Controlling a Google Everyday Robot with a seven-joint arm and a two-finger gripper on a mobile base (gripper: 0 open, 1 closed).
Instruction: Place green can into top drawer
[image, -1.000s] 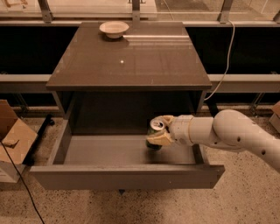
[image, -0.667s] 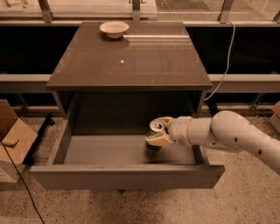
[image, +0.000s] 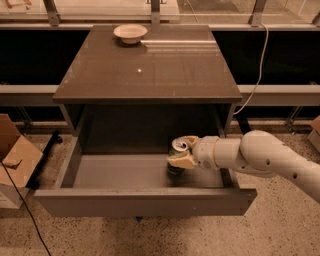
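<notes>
1. The top drawer (image: 145, 202) stands pulled out from under the table (image: 150, 70), and its grey inside is in full view.
2. The white arm (image: 265, 160) reaches in from the right, over the drawer's right side wall.
3. The gripper (image: 181, 152) is inside the drawer, near its right end and closer to the front panel than to the back.
4. Its tan fingers (image: 183, 161) are opening around the green can (image: 179, 145), one finger in front of the can and one behind it.
5. The can is upright or nearly so, with its silver top and pull tab facing up and its dark green side showing below the front finger.
6. The can sits low in the drawer; I cannot tell whether its base touches the drawer floor.
7. A white bowl (image: 130, 33) rests on the far edge of the tabletop, left of centre.
8. A cardboard box (image: 14, 159) sits on the speckled floor to the left of the drawer.
9. A white cable (image: 258, 70) hangs down behind the table on the right.
</notes>
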